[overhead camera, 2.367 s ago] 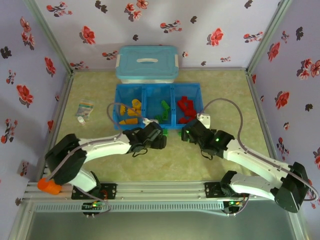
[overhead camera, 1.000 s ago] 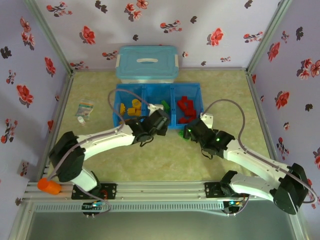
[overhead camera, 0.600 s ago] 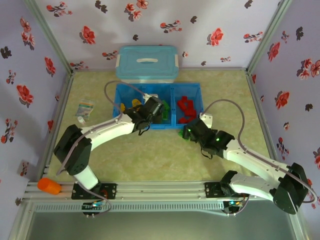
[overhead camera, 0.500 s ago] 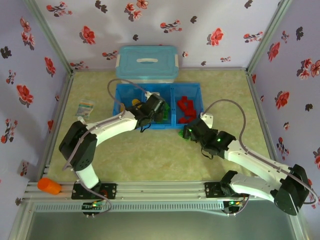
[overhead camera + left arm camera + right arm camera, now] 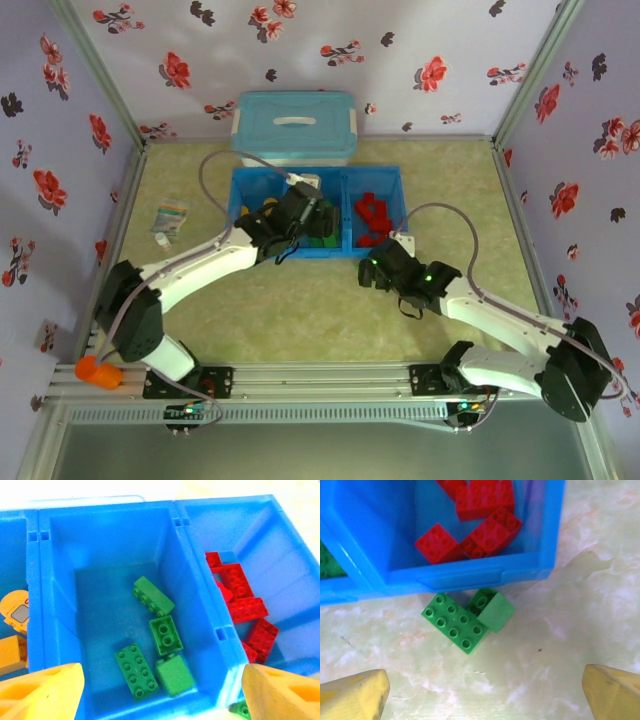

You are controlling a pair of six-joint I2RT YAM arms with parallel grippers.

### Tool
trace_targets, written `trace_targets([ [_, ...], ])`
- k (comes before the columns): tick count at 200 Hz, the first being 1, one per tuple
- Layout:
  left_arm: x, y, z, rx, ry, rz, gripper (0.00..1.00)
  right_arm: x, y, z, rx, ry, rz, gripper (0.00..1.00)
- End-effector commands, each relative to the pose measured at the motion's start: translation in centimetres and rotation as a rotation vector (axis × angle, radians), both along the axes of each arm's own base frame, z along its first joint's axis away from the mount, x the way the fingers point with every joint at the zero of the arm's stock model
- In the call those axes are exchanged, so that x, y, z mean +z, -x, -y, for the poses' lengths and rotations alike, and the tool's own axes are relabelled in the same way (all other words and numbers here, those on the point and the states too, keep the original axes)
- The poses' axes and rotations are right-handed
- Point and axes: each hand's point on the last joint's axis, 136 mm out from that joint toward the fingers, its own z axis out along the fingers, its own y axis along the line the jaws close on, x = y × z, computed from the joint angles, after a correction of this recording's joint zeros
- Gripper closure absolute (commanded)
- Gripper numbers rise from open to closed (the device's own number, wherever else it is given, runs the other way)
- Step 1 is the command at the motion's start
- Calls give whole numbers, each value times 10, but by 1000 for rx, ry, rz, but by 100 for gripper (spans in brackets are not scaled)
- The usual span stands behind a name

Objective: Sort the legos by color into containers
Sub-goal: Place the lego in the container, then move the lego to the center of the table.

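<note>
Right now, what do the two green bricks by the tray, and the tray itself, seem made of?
Green bricks: moulded hard plastic, likely, with crisp studs and slight sheen. Blue tray: also plastic by its look, smooth walls with soft glare.

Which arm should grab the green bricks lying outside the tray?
Right. The right fingers hang open over both green bricks beside the tray; the left fingers are over the middle compartment.

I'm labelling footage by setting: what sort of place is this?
Likely a robot test enclosure in a lab, not a home: flower-patterned panel walls box in a small marbled tabletop, and white-and-black robot arms, left and right, are bolted to an aluminium rail.
</note>
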Motion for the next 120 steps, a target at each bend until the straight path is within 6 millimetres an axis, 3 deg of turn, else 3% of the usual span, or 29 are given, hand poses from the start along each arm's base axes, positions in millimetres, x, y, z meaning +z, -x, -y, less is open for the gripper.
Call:
trace_targets([
  [1, 8, 11, -14, 10, 5, 46, 19, -12, 4, -21, 113, -22, -66, 1],
  [60, -9, 43, -66, 83, 16, 49, 21, -32, -2, -48, 257, 124, -117, 1],
  [120, -26, 70, -120, 167, 14, 33, 22, -47, -18, -59, 343, 263, -144, 1],
])
